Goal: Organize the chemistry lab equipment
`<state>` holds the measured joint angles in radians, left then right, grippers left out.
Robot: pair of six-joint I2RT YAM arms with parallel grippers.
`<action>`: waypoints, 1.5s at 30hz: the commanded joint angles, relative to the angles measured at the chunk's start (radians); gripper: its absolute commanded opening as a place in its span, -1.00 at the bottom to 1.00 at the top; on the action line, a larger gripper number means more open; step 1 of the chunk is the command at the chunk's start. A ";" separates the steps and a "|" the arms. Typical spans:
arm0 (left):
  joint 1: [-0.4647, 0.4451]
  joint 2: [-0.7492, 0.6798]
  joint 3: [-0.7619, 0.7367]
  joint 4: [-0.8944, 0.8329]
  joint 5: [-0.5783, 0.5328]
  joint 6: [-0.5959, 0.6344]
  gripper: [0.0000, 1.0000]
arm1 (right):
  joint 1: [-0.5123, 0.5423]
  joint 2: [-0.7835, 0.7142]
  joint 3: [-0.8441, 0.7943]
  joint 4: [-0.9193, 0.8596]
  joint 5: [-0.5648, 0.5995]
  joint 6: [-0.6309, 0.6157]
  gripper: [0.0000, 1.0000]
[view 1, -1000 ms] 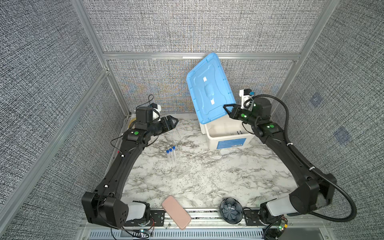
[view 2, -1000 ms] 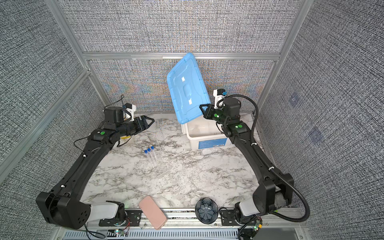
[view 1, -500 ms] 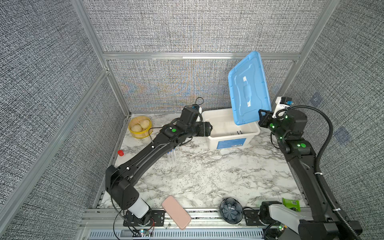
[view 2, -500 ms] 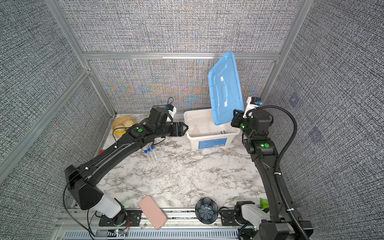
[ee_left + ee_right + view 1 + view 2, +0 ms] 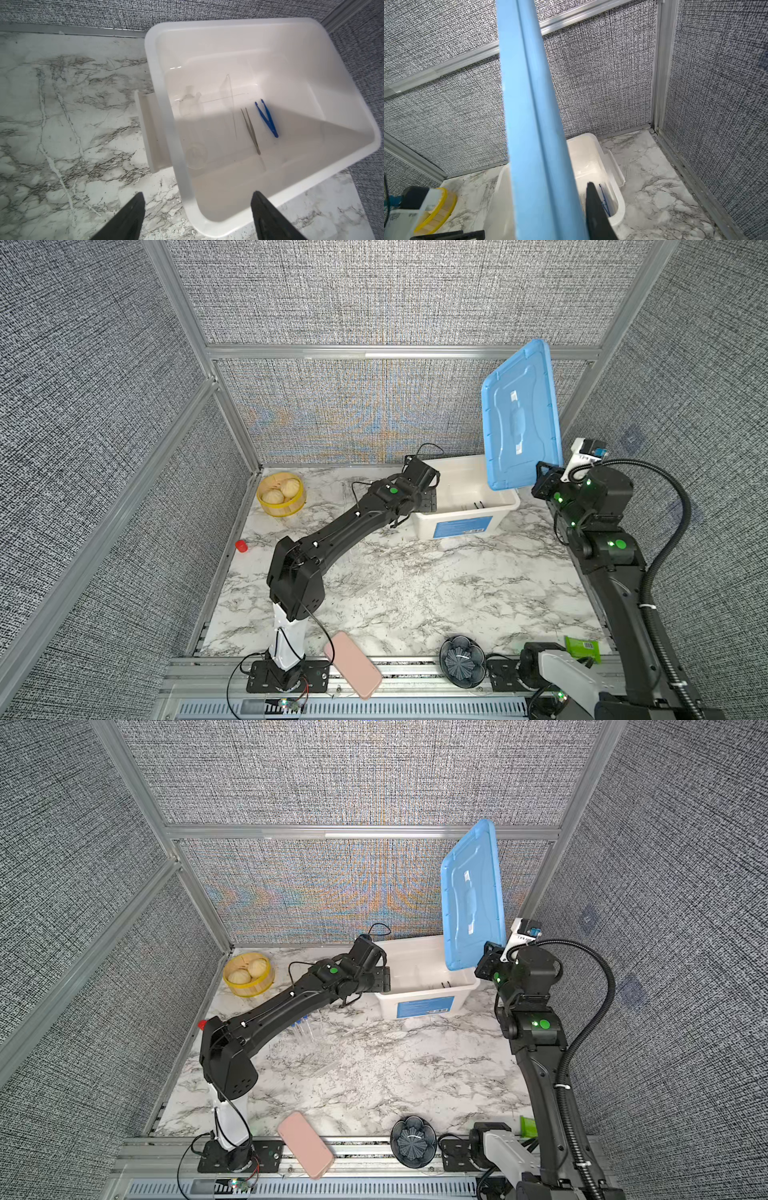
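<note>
The white bin (image 5: pixel 465 526) (image 5: pixel 160 104) stands open at the back of the table. Dark blue tweezers (image 5: pixel 267 118) (image 5: pixel 603 202), thin silver tweezers (image 5: pixel 250 131) and a thin white stick (image 5: pixel 232 110) lie on its floor beside clear glassware (image 5: pixel 190 104). Clear tubes with blue caps (image 5: pixel 305 1031) lie on the marble, partly under my left arm. My left gripper (image 5: pixel 430 497) (image 5: pixel 384 979) (image 5: pixel 198 196) hangs open and empty over the bin's left end. My right gripper (image 5: pixel 540 481) (image 5: pixel 484 965) (image 5: pixel 577 199) is shut on the lower edge of the blue lid (image 5: pixel 519 418) (image 5: pixel 533 124), held upright at the bin's right end.
A yellow steamer with buns (image 5: pixel 280 493) stands at the back left, a small red cup (image 5: pixel 241 546) by the left wall. Along the front edge are a pink phone (image 5: pixel 353 664), a dark flower-shaped bowl (image 5: pixel 462 660) and a green packet (image 5: pixel 582 649).
My left arm swung from the back left corner to the bin's left end. My right arm carried the lid from above the bin over to its right end.
</note>
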<state>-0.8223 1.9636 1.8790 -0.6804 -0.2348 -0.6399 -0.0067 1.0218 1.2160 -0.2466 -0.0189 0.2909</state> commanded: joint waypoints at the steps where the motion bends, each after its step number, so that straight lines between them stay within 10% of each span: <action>1: 0.000 0.030 0.014 -0.048 -0.039 -0.025 0.60 | -0.003 -0.012 0.006 0.026 0.014 -0.015 -1.00; 17: 0.039 0.103 0.056 -0.086 -0.111 0.062 0.07 | -0.003 -0.003 0.004 0.036 -0.020 -0.054 -1.00; 45: 0.158 -0.041 -0.095 -0.122 -0.120 0.119 -0.16 | 0.094 0.095 0.042 0.051 -0.155 -0.298 -1.00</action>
<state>-0.6765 1.9427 1.7992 -0.8043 -0.3344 -0.5419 0.0727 1.1130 1.2610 -0.2737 -0.1635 0.0753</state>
